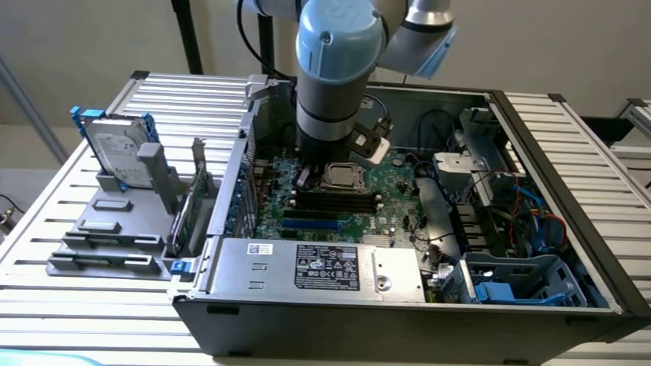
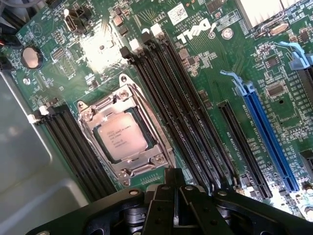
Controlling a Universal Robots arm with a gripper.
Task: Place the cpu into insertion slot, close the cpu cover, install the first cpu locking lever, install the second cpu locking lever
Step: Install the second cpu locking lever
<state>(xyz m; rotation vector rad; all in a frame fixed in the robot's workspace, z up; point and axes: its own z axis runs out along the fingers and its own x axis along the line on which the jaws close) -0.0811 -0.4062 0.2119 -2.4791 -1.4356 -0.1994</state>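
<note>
My fingers (image 2: pixel 176 188) are pressed together, empty, just above the memory slots (image 2: pixel 186 117) beside the cpu (image 2: pixel 121 136) seated under its cpu cover (image 2: pixel 128 169).

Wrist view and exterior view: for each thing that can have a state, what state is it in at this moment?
cpu: seated flat in the socket, silvery top up.
insertion slot: filled by the cpu.
cpu cover: down around the cpu, which shows through its window.
gripper: shut, holding nothing, above the motherboard beside the socket.
memory sticks: none in the long black slots.
computer case: side panel off, inside exposed.
</note>
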